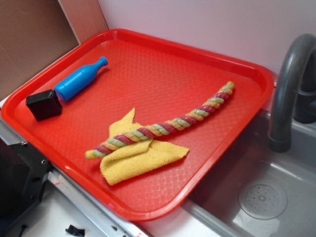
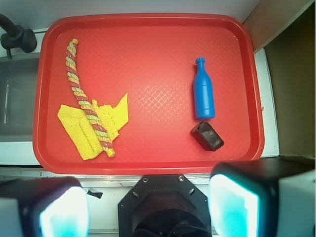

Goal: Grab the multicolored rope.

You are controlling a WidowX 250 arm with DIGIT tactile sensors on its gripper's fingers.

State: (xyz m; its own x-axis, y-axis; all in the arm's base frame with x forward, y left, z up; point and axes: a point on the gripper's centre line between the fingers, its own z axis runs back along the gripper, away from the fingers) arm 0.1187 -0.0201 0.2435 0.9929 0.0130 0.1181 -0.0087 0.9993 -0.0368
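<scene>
The multicolored rope [image 1: 168,127] lies diagonally on the red tray [image 1: 163,69], with its near end resting on a folded yellow cloth [image 1: 138,160]. In the wrist view the rope [image 2: 81,96] runs down the tray's left side [image 2: 158,59] onto the cloth [image 2: 79,131]. My gripper [image 2: 148,207] is open and empty, with its two fingers wide apart. It is high above the table, far from the rope. The gripper does not show in the exterior view.
A blue toy bottle [image 1: 79,81] and a small black box [image 1: 44,104] lie at the tray's other end, also seen in the wrist view: bottle [image 2: 203,94], box [image 2: 207,136]. A grey faucet [image 1: 289,84] and sink [image 1: 261,197] stand beside the rope's far end.
</scene>
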